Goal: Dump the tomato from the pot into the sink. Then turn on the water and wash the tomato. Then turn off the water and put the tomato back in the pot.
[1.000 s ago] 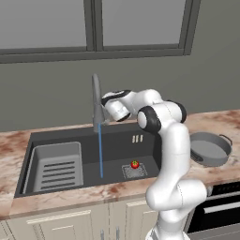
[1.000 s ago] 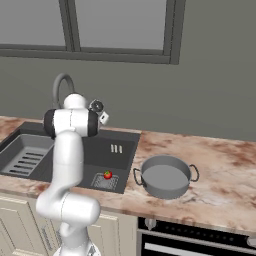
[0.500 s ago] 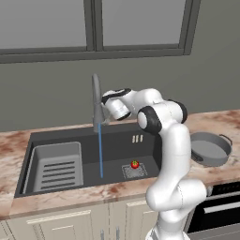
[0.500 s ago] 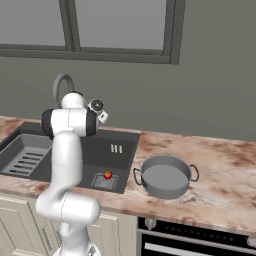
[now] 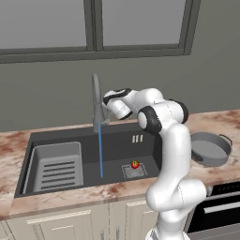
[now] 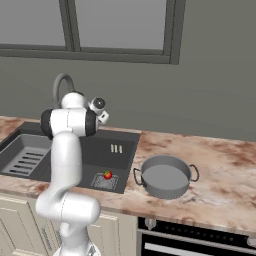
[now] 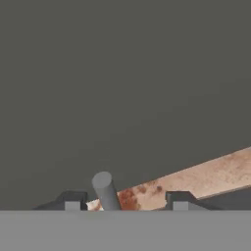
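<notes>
1. Stretching across the scene, the marbled worktop [image 6: 225, 175] carries the sink and the pot.
2. The sink [image 5: 117, 150] is a dark basin; a ribbed rack [image 5: 56, 166] lies in its left part.
3. The pot [image 6: 165, 176] stands on the worktop just right of the sink, upright.
4. The faucet [image 5: 97, 105] pours a thin stream of water [image 5: 100, 152] onto the basin floor, left of the drain grate [image 5: 135, 171].
5. The fingers [image 7: 126, 202] are spread, one on each side of a grey lever [image 7: 105, 191] beside the faucet, not pinching it.
6. The tomato [image 5: 135, 164] rests on the drain grate, apart from the water.
</notes>
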